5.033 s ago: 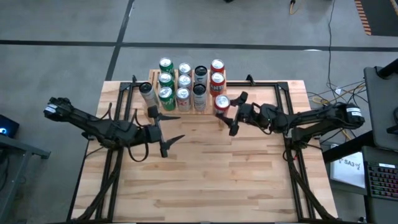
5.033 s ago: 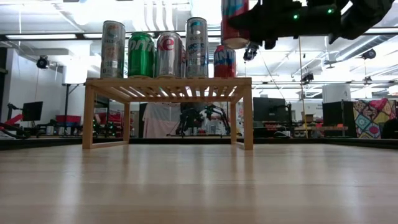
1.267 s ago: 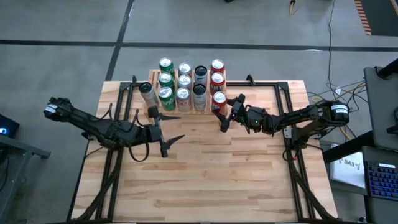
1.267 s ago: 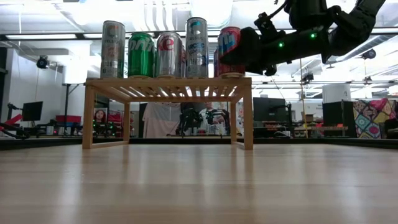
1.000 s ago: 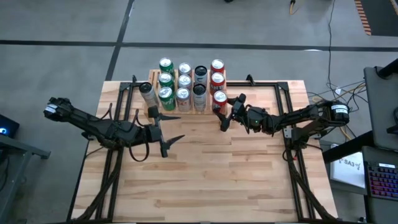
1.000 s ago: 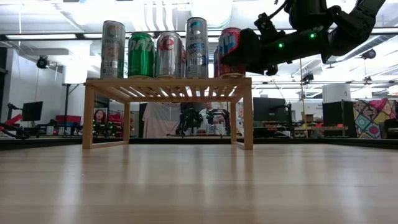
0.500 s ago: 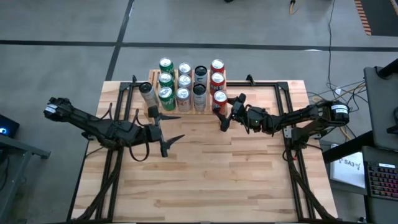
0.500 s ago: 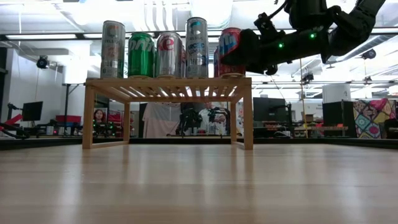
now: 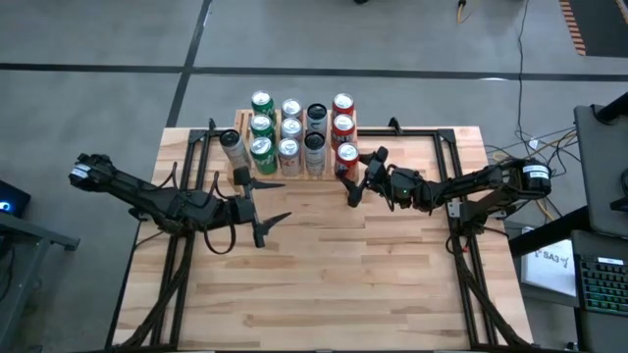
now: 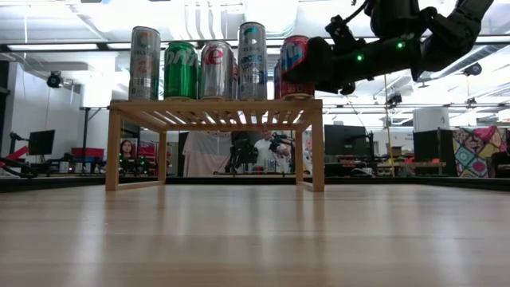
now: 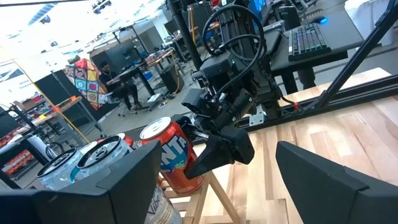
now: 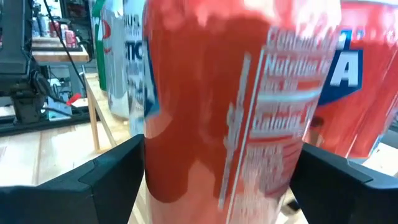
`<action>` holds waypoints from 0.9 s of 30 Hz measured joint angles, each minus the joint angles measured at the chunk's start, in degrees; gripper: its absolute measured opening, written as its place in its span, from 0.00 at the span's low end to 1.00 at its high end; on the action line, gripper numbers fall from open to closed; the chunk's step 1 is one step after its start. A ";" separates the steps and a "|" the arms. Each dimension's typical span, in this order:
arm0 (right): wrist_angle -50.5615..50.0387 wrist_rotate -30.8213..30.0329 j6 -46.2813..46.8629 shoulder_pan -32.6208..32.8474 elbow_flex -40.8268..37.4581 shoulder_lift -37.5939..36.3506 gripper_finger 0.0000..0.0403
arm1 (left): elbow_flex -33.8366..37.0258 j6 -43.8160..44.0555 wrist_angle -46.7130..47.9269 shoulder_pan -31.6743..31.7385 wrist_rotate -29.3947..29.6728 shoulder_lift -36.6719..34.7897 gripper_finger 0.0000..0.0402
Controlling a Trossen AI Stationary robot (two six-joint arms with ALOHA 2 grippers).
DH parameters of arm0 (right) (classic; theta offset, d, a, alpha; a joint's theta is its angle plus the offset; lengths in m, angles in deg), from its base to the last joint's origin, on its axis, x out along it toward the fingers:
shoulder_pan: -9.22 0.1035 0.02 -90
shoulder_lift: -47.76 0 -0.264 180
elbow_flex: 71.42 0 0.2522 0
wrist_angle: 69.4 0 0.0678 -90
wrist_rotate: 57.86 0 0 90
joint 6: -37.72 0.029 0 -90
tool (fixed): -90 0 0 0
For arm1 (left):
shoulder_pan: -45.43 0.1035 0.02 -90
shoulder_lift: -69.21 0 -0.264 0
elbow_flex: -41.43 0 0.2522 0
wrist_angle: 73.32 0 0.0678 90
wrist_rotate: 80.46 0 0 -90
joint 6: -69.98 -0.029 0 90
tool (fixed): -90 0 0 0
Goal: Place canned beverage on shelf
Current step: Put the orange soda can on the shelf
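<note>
A red can [image 9: 346, 155] stands upright on the near right corner of the shelf [image 10: 215, 105], beside several other cans [image 9: 289, 132] in rows. My right gripper [image 9: 357, 175] reaches level from the table's right, open, with one finger on each side of the red can [image 12: 224, 93]. In the low view the can's base [image 10: 293, 94] rests on the slatted top. My left gripper [image 9: 269, 201] hangs open and empty over the table, left of the shelf's near edge. My right gripper's fingers [image 12: 106, 168] come level from the table's right and stand close along the two sides of the red can's body [image 12: 155, 124]. The can hides their inner faces. I cannot tell whether they touch it. The can stands upright on the shelf.
Dark frame rails [image 9: 432, 132] run along the table's left, right and far sides. Bare plank tabletop [image 9: 324, 275] lies on the near side of the shelf. In the low view, people and equipment [image 10: 259, 151] show in the room beyond the table.
</note>
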State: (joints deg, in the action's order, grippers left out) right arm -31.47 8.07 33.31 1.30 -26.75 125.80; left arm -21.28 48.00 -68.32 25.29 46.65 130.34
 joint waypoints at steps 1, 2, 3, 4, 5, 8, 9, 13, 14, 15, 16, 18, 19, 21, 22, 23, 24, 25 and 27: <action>-0.02 0.01 -0.18 0.00 0.25 0.00 0.85 | 0.00 0.00 -0.01 0.00 0.00 0.00 0.75; 0.03 0.00 -0.53 0.00 0.47 0.00 0.85 | 0.00 0.00 0.00 0.00 0.00 0.00 0.75; 0.06 0.00 -0.78 0.00 0.65 -0.03 0.85 | 0.00 0.00 0.00 0.00 0.00 0.00 0.75; 0.08 0.00 -0.97 0.00 0.77 -0.04 0.86 | 0.00 0.00 0.00 0.00 0.00 0.00 0.75; 0.01 -0.01 -1.15 0.00 0.83 -0.04 0.86 | 0.00 0.00 -0.01 0.00 0.00 0.00 0.75; -0.21 -0.02 -1.51 0.00 1.16 -0.04 0.86 | 0.00 0.00 -0.02 0.00 0.01 0.00 0.75; -0.28 -0.02 -1.57 0.00 1.30 -0.04 0.86 | 0.00 0.00 -0.02 0.00 0.00 0.00 0.75; -0.38 -0.04 -2.19 0.00 1.39 -0.04 0.86 | 0.00 0.00 -0.02 0.00 0.02 0.00 0.75; -0.38 -0.04 -2.24 0.00 1.39 -0.04 0.86 | 0.00 0.00 -0.02 0.00 0.00 0.00 0.75; -0.38 -0.04 -2.26 0.00 1.41 -0.04 0.86 | 0.00 0.00 -0.01 0.00 0.00 0.00 0.75; -0.38 -0.07 -2.28 0.00 1.41 -0.04 0.86 | 0.00 0.00 0.00 0.00 0.00 0.00 0.75; -0.36 -0.10 -2.29 0.00 1.41 -0.04 0.86 | 0.00 0.00 -0.02 0.00 0.00 0.00 0.75; -0.32 -0.17 -2.31 0.00 1.41 -0.04 0.86 | 0.00 0.00 -0.02 0.00 0.00 -0.02 0.75; -0.33 -0.53 -2.69 0.00 1.41 -0.25 0.86 | 0.00 0.00 -0.02 0.00 0.01 0.00 0.75; -0.18 -0.57 -2.88 0.00 1.41 -0.37 0.86 | 0.00 0.00 -0.01 0.00 0.01 0.00 0.75; -0.04 -0.59 -2.94 0.00 1.41 -0.49 0.86 | 0.00 0.00 -0.02 0.00 0.00 0.00 0.75; -0.09 -0.59 -3.00 0.00 1.43 -0.70 0.86 | 0.00 0.00 0.00 0.02 0.02 0.00 0.75; -0.08 -0.59 -3.08 0.00 1.43 -0.80 0.86 | 0.00 0.02 0.00 0.00 0.00 0.00 0.75; 0.00 -0.59 -3.17 0.00 1.43 -1.09 0.86 | 0.00 0.01 -0.02 0.00 0.00 0.00 0.75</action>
State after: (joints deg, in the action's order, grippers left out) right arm -31.46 7.48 30.13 1.30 -25.32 124.71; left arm -21.28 48.02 -68.34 25.29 46.65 130.34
